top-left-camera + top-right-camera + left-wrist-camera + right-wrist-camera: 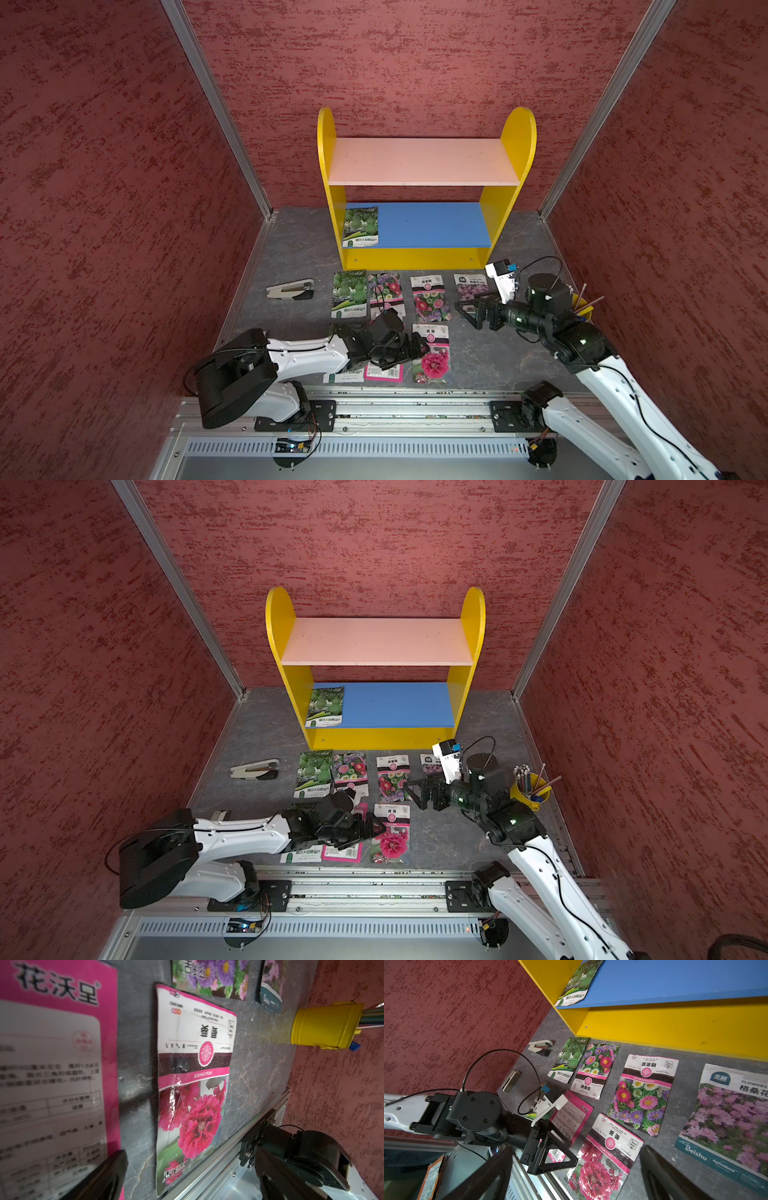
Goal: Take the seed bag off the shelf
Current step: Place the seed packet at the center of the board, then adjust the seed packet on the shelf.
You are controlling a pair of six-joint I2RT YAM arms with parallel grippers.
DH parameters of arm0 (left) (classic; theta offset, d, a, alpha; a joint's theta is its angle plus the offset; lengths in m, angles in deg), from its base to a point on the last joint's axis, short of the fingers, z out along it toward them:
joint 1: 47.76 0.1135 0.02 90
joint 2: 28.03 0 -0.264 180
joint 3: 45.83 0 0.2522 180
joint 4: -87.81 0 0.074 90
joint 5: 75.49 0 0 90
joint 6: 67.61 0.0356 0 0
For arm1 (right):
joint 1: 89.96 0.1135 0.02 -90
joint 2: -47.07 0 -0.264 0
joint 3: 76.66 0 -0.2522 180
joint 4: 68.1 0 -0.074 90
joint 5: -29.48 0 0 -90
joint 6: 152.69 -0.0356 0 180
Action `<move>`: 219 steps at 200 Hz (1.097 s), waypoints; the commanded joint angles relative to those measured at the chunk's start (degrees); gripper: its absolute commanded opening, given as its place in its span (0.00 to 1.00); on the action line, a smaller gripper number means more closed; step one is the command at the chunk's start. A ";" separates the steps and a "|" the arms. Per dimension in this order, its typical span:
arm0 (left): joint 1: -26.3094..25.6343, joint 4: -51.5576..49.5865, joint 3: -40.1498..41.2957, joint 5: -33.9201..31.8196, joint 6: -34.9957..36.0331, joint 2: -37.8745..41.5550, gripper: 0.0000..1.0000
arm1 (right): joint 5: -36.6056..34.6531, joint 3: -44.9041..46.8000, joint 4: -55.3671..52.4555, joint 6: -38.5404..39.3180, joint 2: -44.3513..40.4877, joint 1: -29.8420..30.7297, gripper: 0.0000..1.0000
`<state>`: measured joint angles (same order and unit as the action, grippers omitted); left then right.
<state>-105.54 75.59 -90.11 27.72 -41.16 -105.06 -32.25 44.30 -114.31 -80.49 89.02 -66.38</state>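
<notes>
Lab test booth: red panel walls [415,62], aluminium base rail [415,411].

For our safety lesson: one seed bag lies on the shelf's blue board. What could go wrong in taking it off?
The seed bag lies flat, close beside the yellow side panel, so a pinch may only push it.
A look-alike green packet lies on the table; the wrong one might be grabbed.

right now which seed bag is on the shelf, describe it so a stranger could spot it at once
Find the yellow-sided wooden shelf against the back wall and look at its blue lower board. At that board's left end lies a glossy green seed bag picturing gourds. A look-alike gourd bag lies on the grey table in front, but only this one sits on the shelf.
</notes>
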 commanded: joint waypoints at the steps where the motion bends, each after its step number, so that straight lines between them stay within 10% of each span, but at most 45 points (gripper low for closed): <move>1: 2.20 2.25 -1.03 1.82 5.82 4.41 1.00 | 1.00 1.33 4.65 -1.43 0.38 0.16 0.98; 115: 37.11 -13.81 -12.02 13.32 35.40 12.43 1.00 | -1.93 -4.71 28.08 -4.89 22.83 4.26 0.98; 219: 38.62 -14.87 -30.32 0.15 47.94 0.28 1.00 | 3.36 -8.16 32.21 -6.10 29.08 6.30 0.98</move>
<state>-67.05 59.81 -116.78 32.42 1.83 -100.58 -32.68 37.77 -84.27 -86.48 119.23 -60.46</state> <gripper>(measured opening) 0.996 0.984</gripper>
